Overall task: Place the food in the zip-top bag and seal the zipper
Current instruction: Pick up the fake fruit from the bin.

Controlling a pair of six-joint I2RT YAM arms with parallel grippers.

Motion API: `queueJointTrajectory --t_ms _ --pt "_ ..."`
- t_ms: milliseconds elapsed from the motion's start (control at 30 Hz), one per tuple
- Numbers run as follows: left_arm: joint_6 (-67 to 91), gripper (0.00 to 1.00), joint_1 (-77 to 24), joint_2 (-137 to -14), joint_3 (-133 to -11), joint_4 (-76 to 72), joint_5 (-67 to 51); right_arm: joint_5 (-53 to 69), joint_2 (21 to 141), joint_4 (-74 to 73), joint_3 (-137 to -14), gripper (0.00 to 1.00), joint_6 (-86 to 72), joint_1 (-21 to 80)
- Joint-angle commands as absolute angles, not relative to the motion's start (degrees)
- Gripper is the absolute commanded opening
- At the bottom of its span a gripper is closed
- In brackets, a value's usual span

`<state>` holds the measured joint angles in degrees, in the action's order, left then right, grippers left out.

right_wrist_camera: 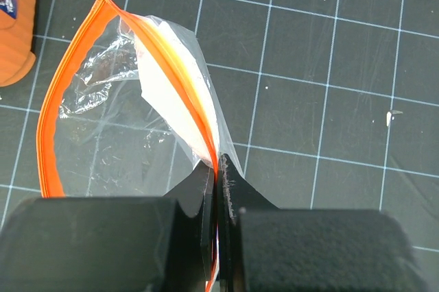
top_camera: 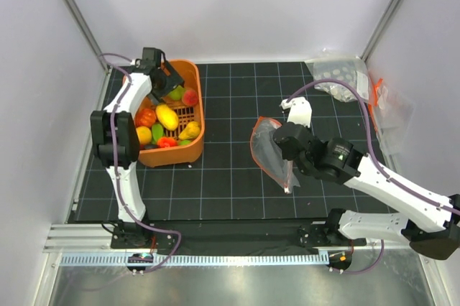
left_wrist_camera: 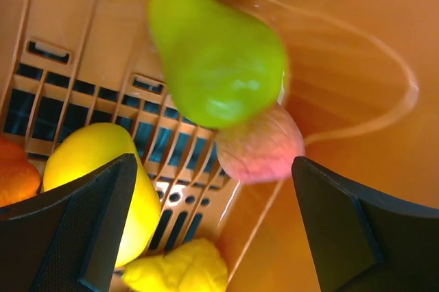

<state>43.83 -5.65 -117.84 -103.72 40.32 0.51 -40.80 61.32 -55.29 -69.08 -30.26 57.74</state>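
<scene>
The food (top_camera: 167,116), several toy fruits, lies in the orange basket (top_camera: 198,98). My left gripper (top_camera: 162,82) hangs open inside the basket. In the left wrist view, the left gripper (left_wrist_camera: 212,163) has a green pear (left_wrist_camera: 212,59) and a pink peach (left_wrist_camera: 264,151) just ahead of it. A yellow lemon (left_wrist_camera: 103,168) lies by the left finger. My right gripper (top_camera: 282,142) is shut on the rim of the zip-top bag (top_camera: 266,149). In the right wrist view, the right gripper (right_wrist_camera: 218,168) pinches the zipper (right_wrist_camera: 51,120), and the mouth of the zip-top bag (right_wrist_camera: 116,141) gapes wide.
Other clear bags lie at the back right, one (top_camera: 338,76) with a dotted sheet and one (top_camera: 388,105) against the right wall. White walls close in the black gridded mat (top_camera: 230,191). The basket's corner (right_wrist_camera: 14,31) shows left of the bag.
</scene>
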Motion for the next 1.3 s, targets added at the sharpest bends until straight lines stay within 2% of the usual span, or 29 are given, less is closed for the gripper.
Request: queueJointTrajectory --t_ms 0,467,567,600,700,1033,1267 --pt "54.7 1.0 -4.3 -117.1 -101.2 32.2 2.1 -40.0 59.2 -53.8 -69.2 0.01 -29.6 57.7" --pt "73.9 0.99 -4.2 -126.7 -94.9 15.7 5.3 -40.0 59.5 -54.1 -71.1 0.01 -28.0 57.7" --pt "74.4 0.82 -4.1 -126.8 -93.0 10.8 6.0 -40.1 59.4 -54.1 -71.1 0.01 -27.9 57.7" --pt "73.9 0.66 -4.1 -126.5 -92.4 9.8 5.9 -40.2 59.3 -54.1 -71.1 0.01 -27.9 57.7" --pt "71.3 0.46 -4.2 -121.7 -88.6 6.8 7.4 -40.1 59.6 -53.8 -70.5 0.01 -27.9 57.7" --pt "68.7 0.4 -4.2 -98.0 -66.5 -0.3 5.2 -38.1 61.6 -51.5 -70.8 0.01 -27.4 57.7" --pt "61.6 0.36 -6.8 -83.3 -58.4 -3.8 0.2 -36.0 64.1 -49.1 -70.7 0.01 -27.1 57.7"
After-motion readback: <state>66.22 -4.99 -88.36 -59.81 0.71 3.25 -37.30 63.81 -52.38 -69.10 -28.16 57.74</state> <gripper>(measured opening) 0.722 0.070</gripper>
